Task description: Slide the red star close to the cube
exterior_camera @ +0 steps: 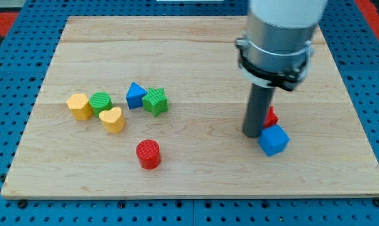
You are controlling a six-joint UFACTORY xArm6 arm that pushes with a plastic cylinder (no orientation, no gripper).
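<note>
The red star (pixel 271 117) lies at the view's right, mostly hidden behind my rod, touching the top edge of the blue cube (pixel 274 139). My tip (pixel 252 134) rests on the board just left of both blocks, right beside the star and the cube's left corner.
A cluster sits at the view's left: a yellow block (pixel 80 106), a green cylinder (pixel 101 102), a yellow heart (pixel 113 119), a blue triangle (pixel 136 95) and a green star (pixel 156 101). A red cylinder (pixel 148 154) stands lower, near the middle. The wooden board (pixel 195 50) lies on a blue pegboard.
</note>
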